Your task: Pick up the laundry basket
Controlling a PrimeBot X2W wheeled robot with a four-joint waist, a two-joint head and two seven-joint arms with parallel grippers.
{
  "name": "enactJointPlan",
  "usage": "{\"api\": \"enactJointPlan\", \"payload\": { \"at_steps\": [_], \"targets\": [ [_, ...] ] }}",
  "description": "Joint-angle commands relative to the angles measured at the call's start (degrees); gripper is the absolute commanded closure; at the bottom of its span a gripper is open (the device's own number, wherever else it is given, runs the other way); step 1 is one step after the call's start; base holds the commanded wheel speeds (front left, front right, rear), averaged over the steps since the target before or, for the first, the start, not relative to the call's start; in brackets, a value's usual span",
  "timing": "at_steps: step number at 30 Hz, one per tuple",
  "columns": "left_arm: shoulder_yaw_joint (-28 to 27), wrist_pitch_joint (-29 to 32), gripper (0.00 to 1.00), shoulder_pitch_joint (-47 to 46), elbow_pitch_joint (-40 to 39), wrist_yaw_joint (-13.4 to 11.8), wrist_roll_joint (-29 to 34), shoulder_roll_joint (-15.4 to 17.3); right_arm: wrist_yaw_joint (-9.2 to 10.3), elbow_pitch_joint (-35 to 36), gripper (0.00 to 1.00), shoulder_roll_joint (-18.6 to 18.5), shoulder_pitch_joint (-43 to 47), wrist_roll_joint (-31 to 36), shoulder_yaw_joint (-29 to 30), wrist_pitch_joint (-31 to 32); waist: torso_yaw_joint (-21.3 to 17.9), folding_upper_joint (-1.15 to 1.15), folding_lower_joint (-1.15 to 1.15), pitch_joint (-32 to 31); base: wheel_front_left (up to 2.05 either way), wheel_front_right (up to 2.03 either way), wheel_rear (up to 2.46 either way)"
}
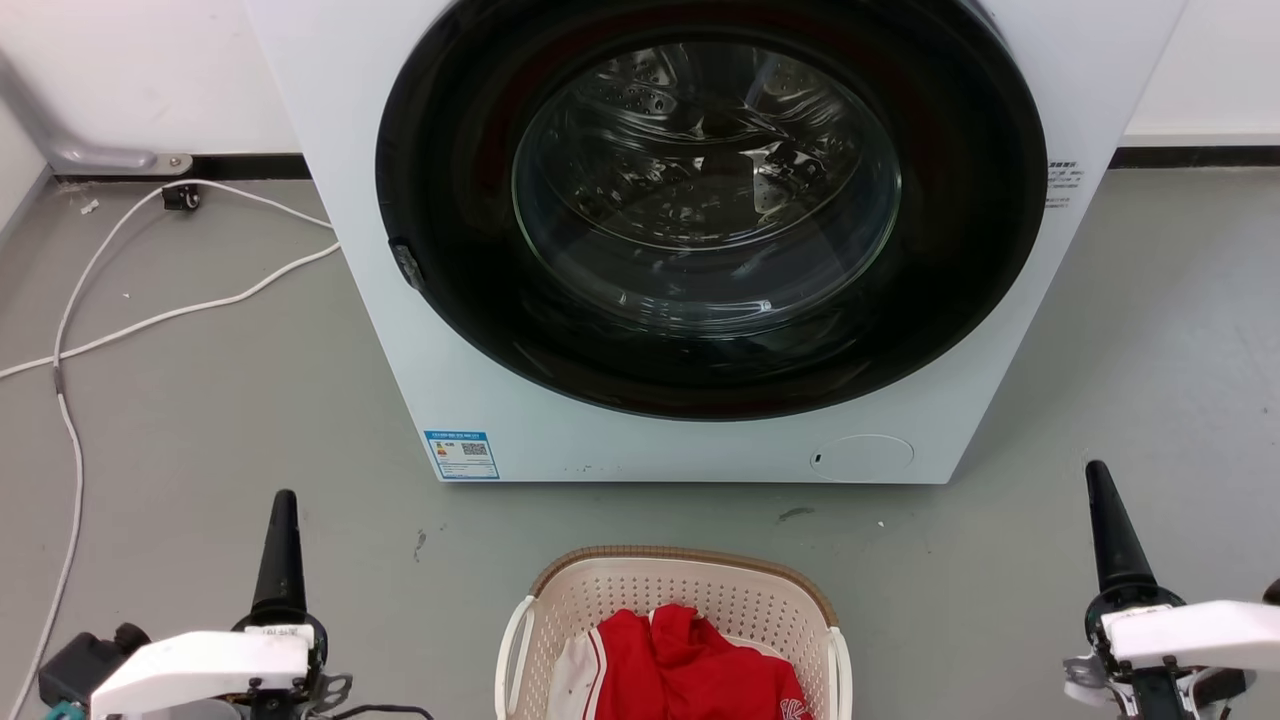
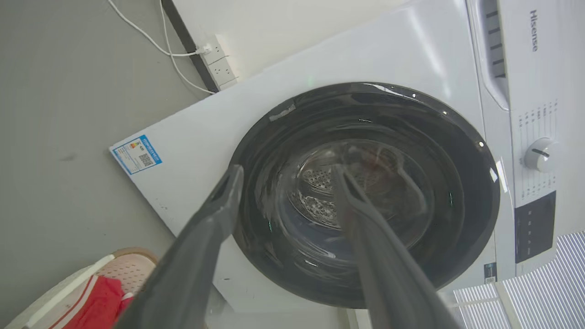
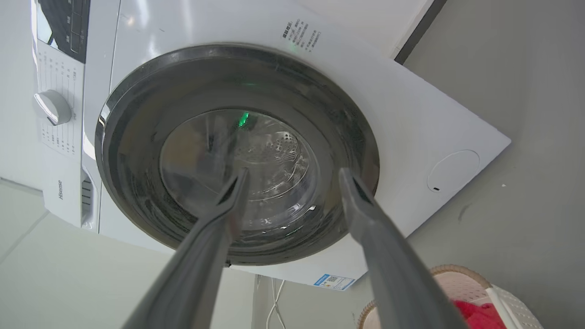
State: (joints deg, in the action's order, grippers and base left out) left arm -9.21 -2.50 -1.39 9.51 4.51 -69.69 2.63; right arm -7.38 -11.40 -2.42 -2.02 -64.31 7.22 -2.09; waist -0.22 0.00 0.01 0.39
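**Op:** Where's the laundry basket (image 1: 700, 590)?

**Spotter:** On the floor (image 1: 200, 420), centre, right in front of you, btwn your two arms and just short of the washer (image 1: 370, 300). It has cream perforated walls, a brown rim and white loop handles L and R. There's a red garment (image 1: 690, 665) piled inside w/ some white cloth beside it. That's poss. part of the same piece, can't tell.

**Op:** Grippers?

**Spotter:** Your left gripper (image 2: 288, 171) sits low left and your right gripper (image 3: 293, 173) low right, each well apart from the basket. Wrist cams show both sets of jaws spread open, fingers pointing at the washer door (image 1: 705, 190).

**Op:** Room?

**Spotter:** Smooth grey floor, a few scuffs. White wall (image 1: 130, 70) behind w/ a dark baseboard (image 1: 250, 165). A white cable (image 1: 150, 320) snakes over the floor on your left. Left wrist cam shows leads going into a socket strip (image 2: 219, 64) on the wall. Door's shut, glass reflective, drum visible thru it. Blue sticker (image 1: 461, 455) at the washer's lower-left corner.
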Motion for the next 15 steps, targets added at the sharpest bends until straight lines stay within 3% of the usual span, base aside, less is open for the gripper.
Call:
{"api": "enactJointPlan", "payload": {
  "at_steps": [1,12,13,15],
  "targets": [
    [-0.03,-0.51,0.0,-0.02,-1.82,-0.14,2.0,0.21,-0.06,1.79,0.0,-0.31,-0.27,2.52,-0.16,-0.66,-0.02,0.0,0.0,0.04,0.0,0.0,0.0],
    [2.7,-2.61,0.0,1.29,-8.07,-2.96,16.33,0.24,-0.07,7.73,0.0,-0.37,0.7,18.0,-3.11,-2.78,-0.3,0.0,0.0,0.32,0.0,0.0,0.0],
    [4.21,-3.14,0.0,1.59,-9.87,-3.59,21.43,0.24,-0.08,8.31,0.0,-0.38,1.03,21.55,-3.8,-3.33,-0.32,0.0,0.0,0.36,0.0,0.0,0.0],
    [5.28,-3.51,0.0,1.79,-10.56,-3.84,24.51,0.23,-0.08,8.61,0.0,-0.39,1.13,24.38,-4.28,-3.74,-0.34,0.0,0.0,0.39,0.0,0.0,0.0]
  ]
}}
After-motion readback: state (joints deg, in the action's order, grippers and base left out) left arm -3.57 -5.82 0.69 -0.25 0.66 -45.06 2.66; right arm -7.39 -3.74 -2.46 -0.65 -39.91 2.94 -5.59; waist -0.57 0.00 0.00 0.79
